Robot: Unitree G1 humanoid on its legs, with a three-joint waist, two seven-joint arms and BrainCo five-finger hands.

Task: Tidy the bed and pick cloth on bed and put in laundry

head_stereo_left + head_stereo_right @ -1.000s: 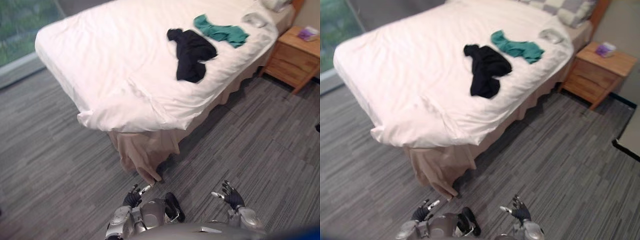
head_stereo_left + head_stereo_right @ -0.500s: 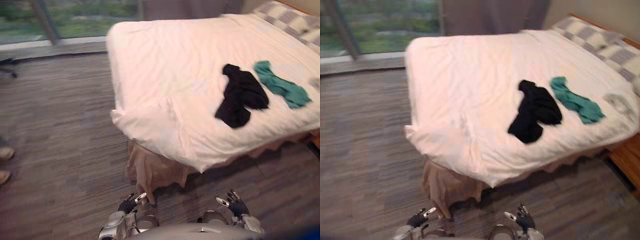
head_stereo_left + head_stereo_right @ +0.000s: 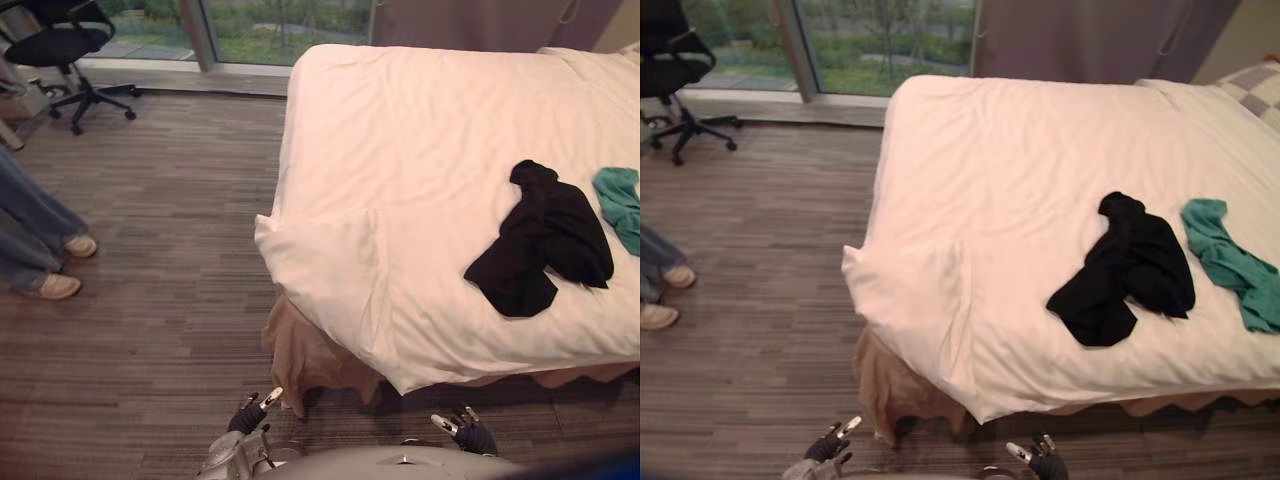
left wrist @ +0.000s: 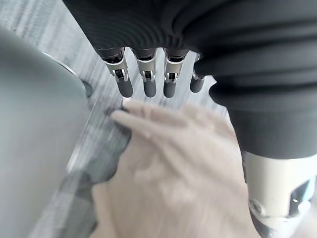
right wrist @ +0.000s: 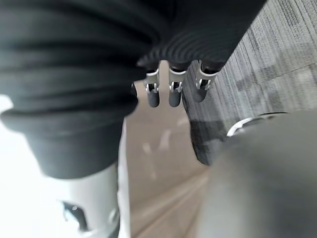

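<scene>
Black cloth (image 3: 545,240) lies crumpled on the white bed (image 3: 400,130), teal cloth (image 3: 1230,262) just beside it on its right. Both judged light, limp and non-fragile, likely to drape when lifted; a pinch on the raised folds at mid-heap is advised. Left hand (image 3: 250,415) and right hand (image 3: 465,432) hang low near the bed's corner, fingers straight, holding nothing, well apart from either cloth

The left robot hand (image 4: 163,47) has silver dark-tipped fingers (image 4: 171,82), black ribbed cover (image 4: 257,74), perhaps rubber.
</scene>
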